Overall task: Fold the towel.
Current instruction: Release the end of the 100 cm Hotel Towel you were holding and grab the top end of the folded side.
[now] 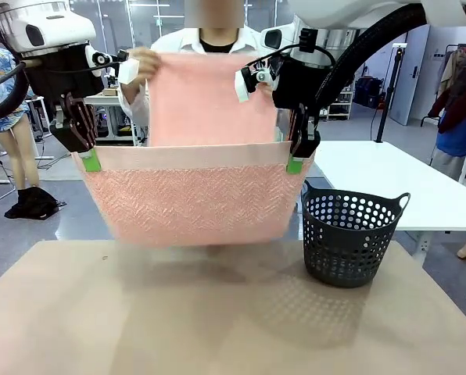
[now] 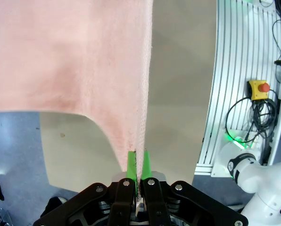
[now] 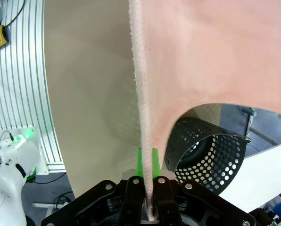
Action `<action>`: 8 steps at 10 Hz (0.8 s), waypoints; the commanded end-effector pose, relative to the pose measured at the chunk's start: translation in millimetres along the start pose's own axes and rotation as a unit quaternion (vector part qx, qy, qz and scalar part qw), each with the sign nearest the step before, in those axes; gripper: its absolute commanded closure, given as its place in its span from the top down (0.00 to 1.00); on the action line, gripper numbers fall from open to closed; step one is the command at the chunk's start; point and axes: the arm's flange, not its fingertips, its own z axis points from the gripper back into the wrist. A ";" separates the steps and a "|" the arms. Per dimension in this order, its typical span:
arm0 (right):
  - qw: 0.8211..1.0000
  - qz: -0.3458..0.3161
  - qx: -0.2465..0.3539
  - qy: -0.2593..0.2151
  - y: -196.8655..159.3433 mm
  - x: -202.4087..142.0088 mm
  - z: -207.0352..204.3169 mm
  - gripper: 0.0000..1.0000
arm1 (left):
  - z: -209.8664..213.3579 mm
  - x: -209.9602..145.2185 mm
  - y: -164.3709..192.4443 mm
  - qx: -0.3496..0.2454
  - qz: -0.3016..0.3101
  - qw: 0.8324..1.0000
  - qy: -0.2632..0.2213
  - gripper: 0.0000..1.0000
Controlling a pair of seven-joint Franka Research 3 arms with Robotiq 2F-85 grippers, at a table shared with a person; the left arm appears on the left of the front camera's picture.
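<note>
- Salmon-pink towel (image 1: 190, 195) hangs above the table (image 1: 217, 328), slung between robot and person; smooth band along its near top edge
- left gripper (image 1: 90, 160) pinched tight on one near corner; right gripper (image 1: 295, 164) clamped on the other
- person's hand (image 1: 143, 64) holds a far corner higher up; black basket (image 1: 350, 234) sits on the table just beside the towel

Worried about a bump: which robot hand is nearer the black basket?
Right. The right hand grips the towel corner above and beside the basket; the left hand holds the opposite corner.
</note>
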 end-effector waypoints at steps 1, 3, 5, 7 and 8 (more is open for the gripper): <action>1.000 0.000 -0.001 0.001 -0.4 -0.9 0.3 0.00 | 1.7 -1.0 -0.8 0.002 0.000 1.000 -0.001 0.00; 1.000 0.000 -0.001 0.001 -0.4 -0.9 0.3 0.00 | 1.7 -1.0 -0.8 0.002 0.000 1.000 -0.001 0.00; 1.000 0.000 -0.001 0.001 -0.4 -0.9 0.3 0.00 | 1.7 -1.0 -0.8 0.002 0.000 1.000 -0.001 0.00; 1.000 0.000 -0.001 0.001 -0.4 -0.9 0.3 0.00 | 1.7 -1.0 -0.8 0.002 0.000 1.000 -0.001 0.00; 1.000 0.000 -0.001 0.001 -0.4 -0.9 0.3 0.00 | 1.7 -1.0 -0.8 0.002 0.000 1.000 -0.001 0.00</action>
